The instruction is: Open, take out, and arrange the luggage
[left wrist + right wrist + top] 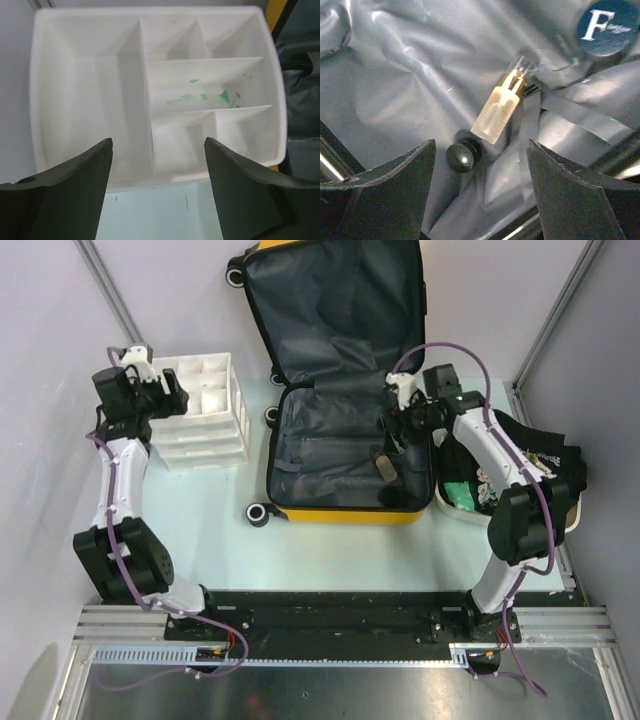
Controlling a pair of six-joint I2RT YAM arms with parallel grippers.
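Black jaws on the left arm stand wide apart, gripping nothing, over a white divided tray (75, 100). Only that wrist view clearly shows the green smears (222, 96) in one compartment. The right jaws, likewise apart and empty, hang over grey lining. There the right wrist view picks out a small clear bottle (500, 107) with a gold collar, a black knob (462, 156) just beside it, and a round dark disc (607, 26) marked F. Overhead alone shows the yellow luggage (340, 512) lying open mid-way across the surface (330, 560), tray to its left, white tub (447, 508) to its right.
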